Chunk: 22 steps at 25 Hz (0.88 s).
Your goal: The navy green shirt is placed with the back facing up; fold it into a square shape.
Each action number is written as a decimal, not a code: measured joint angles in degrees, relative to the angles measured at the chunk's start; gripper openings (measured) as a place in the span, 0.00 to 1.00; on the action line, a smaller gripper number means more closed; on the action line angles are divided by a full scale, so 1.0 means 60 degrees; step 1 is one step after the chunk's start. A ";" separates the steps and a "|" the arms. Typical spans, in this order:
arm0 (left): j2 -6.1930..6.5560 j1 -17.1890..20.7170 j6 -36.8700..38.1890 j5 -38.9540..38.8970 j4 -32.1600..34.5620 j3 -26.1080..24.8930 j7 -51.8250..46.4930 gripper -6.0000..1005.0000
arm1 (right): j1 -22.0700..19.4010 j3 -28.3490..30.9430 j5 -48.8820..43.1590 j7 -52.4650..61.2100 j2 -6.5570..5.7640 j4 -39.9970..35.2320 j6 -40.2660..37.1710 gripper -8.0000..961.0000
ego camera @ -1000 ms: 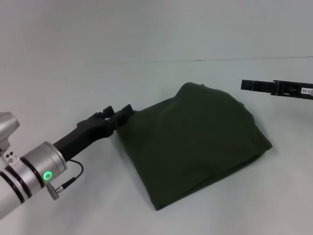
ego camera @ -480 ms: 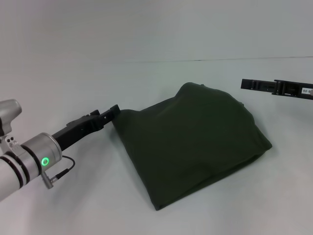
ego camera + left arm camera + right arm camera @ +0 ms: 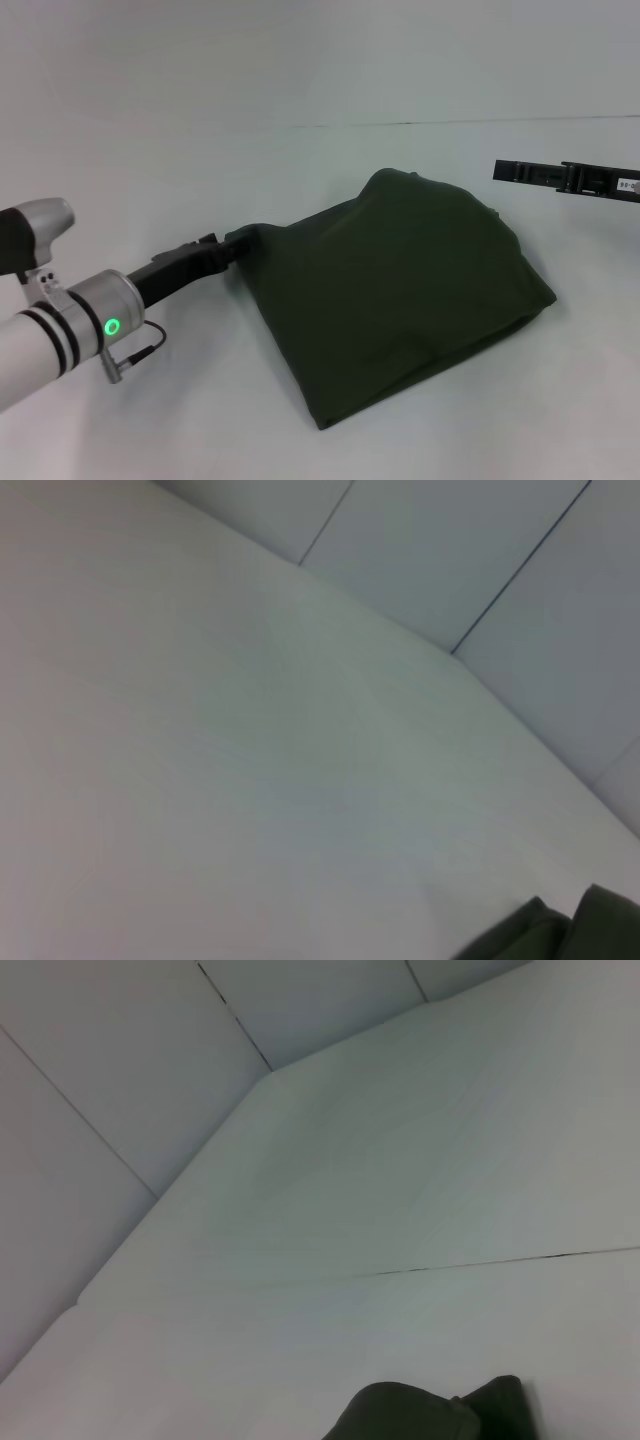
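The head view shows one dark olive green shirt (image 3: 400,295) and two arms on a pale worktop (image 3: 150,150). The shirt lies near the middle of the worktop, folded into a rough, skewed four-sided bundle with a rounded hump at its far edge, layered edges along its right side and a pointed near corner; the side that shows is plain dark olive with no lettering visible. The left end effector (image 3: 222,250) reaches in low from the left and meets the shirt's left corner, its tips hidden at the cloth, so I cannot tell whether it is gripping. The right end effector (image 3: 505,172) hangs above the worktop, to the right of the shirt and apart from it; I cannot tell how wide it stands. The left wrist view shows mostly bare worktop, with a small fold of the shirt (image 3: 560,935) at one corner. The right wrist view shows the worktop, wall panels beyond it and the shirt's hump (image 3: 430,1412) at the edge.
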 joint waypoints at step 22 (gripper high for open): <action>0.0021 -0.0327 -0.0346 -0.0078 -0.0125 0.0642 -0.0258 0.71 | -0.0063 0.0073 -0.0025 0.0003 -0.0001 0.0011 0.0132 0.94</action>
